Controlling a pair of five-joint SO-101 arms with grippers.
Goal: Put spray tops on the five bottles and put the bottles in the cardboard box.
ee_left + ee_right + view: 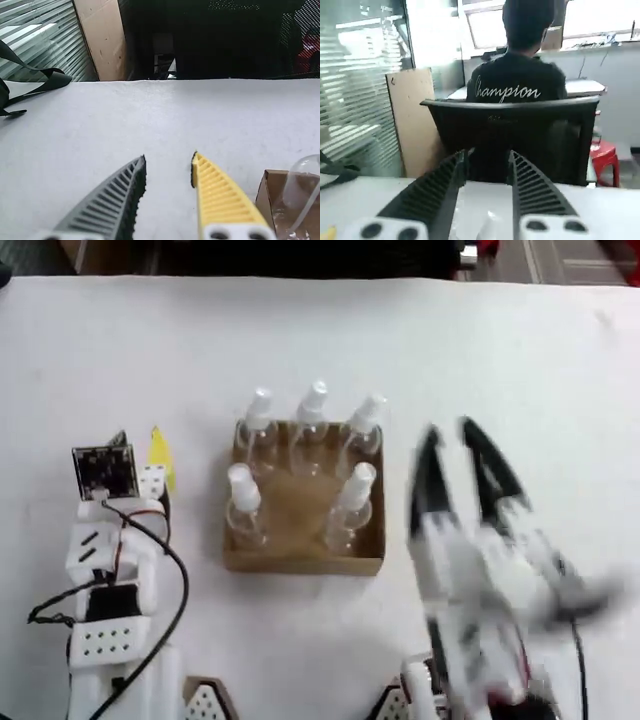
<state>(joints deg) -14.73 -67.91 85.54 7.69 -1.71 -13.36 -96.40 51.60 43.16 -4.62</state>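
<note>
Between the two hands, the cardboard box [300, 562] held all five bottles [310, 435] upright, each with a white spray top [316, 395] fitted, so the task looked complete. Bottles were clear plastic with round bodies. The box was brown, shallow and roughly square. Left hand [169, 157] was open and empty, fingers ribbed. Right hand [449, 428] was open and empty, just beside the box on the white counter [520, 350].

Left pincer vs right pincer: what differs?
The left pincer has one grey and one yellow jaw; the right pincer has two black jaws. In the high view the left pincer sits left of the cardboard box, the right pincer on its right. Both are open and empty.
</note>
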